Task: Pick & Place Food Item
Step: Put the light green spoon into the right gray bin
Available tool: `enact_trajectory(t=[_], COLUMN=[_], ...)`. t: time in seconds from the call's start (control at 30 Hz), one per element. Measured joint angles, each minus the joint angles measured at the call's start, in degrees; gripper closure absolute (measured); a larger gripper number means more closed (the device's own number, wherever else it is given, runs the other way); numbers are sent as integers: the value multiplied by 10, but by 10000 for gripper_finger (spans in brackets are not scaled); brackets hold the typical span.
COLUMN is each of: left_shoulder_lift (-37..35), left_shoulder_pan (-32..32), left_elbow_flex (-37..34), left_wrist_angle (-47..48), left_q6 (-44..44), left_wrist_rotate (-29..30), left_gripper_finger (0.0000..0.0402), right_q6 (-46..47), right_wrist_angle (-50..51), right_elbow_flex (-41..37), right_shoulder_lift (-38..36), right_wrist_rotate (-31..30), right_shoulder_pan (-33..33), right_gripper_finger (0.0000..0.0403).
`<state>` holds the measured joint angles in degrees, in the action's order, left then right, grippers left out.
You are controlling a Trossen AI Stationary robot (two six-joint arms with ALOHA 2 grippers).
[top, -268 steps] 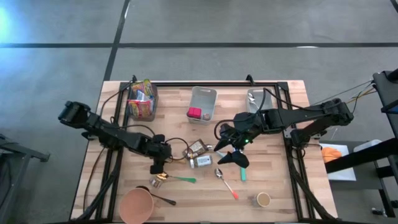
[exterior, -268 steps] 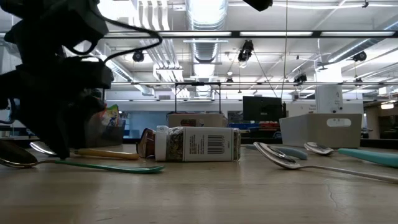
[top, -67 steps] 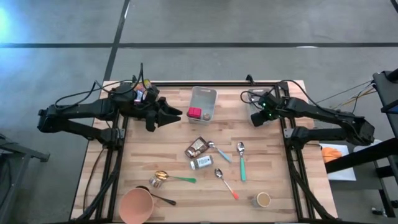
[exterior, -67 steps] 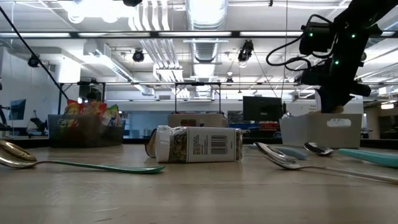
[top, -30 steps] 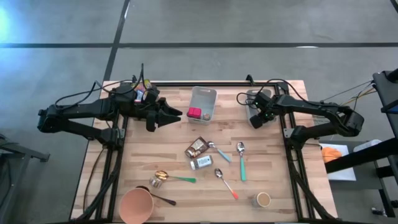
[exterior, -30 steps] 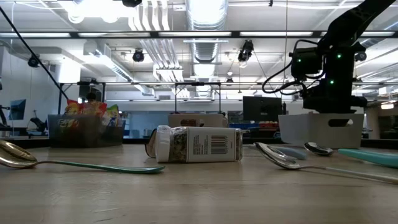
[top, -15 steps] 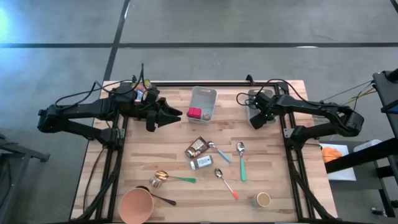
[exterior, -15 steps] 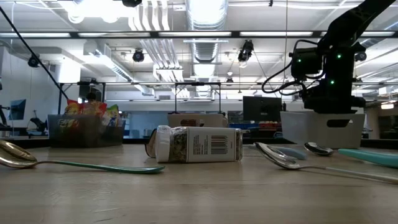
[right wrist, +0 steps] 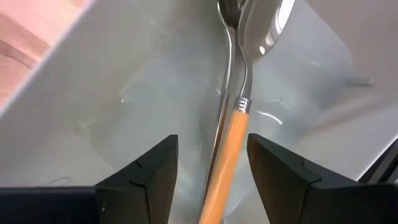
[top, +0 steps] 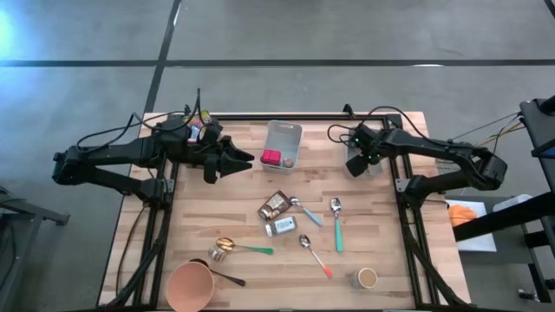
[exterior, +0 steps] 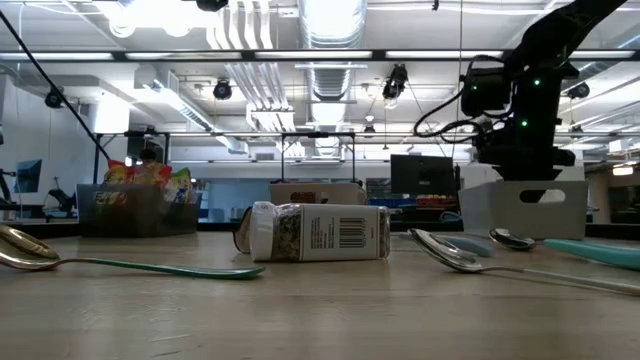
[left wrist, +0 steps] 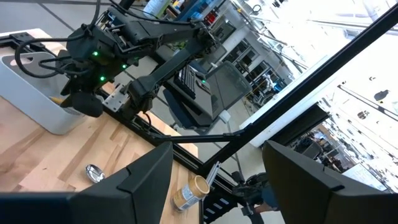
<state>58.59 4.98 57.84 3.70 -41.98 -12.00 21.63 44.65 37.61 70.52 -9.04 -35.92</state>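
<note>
A small spice jar (top: 281,226) lies on its side at the table's middle, also in the low view (exterior: 318,232), with a brown packet (top: 274,205) just beyond it. My right gripper (top: 355,166) points down into the grey bin (exterior: 525,205) at the far right. In its wrist view the gripper (right wrist: 211,180) is open, its fingers apart on either side of an orange-handled spoon (right wrist: 230,149) that lies on the bin's floor. My left gripper (top: 241,159) hovers level at the far left, open (left wrist: 217,186), with nothing between its fingers.
A grey bin (top: 282,143) at the far middle holds a red item (top: 271,158). A snack basket (top: 198,130) stands at the far left. Several spoons (top: 336,221) lie near the jar. A terracotta cup (top: 191,286) and a small cup (top: 368,277) stand near the front edge.
</note>
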Motion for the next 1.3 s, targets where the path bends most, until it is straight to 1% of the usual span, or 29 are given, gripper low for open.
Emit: enact_trajectory(t=[0.27, 0.4, 0.53, 0.63, 0.73, 0.8, 0.9, 1.03, 1.2, 1.3], left_shoulder_lift=[0, 0, 0, 0, 0, 0, 0, 0, 0, 0], left_shoulder_pan=[0, 0, 0, 0, 0, 0, 1, 1, 1, 1], left_elbow_flex=[0, 0, 0, 0, 0, 0, 0, 0, 0, 0], left_wrist_angle=[0, 6, 33, 54, 70, 70, 70, 70, 70, 71], left_q6=[-1, -26, -49, -50, -50, -50, -47, -45, -43, -43], left_wrist_rotate=[0, 0, 0, 2, 13, 20, 22, 22, 22, 22], left_gripper_finger=[150, 149, 149, 149, 149, 149, 149, 149, 149, 149], right_q6=[-9, -15, -19, 7, 55, 88, 138, 196, 300, 380], right_wrist_angle=[20, 47, 78, 127, 193, 235, 285, 292, 292, 274], right_elbow_flex=[24, 40, 69, 105, 148, 181, 220, 247, 241, 224], right_shoulder_lift=[0, -3, -23, -43, -57, -59, -60, -58, -59, -59], right_wrist_rotate=[-9, -16, -9, 24, 94, 120, 121, 121, 121, 121], right_shoulder_pan=[0, 0, 0, 0, 5, 17, 57, 123, 212, 282], right_gripper_finger=[212, 212, 212, 212, 212, 212, 212, 212, 212, 212])
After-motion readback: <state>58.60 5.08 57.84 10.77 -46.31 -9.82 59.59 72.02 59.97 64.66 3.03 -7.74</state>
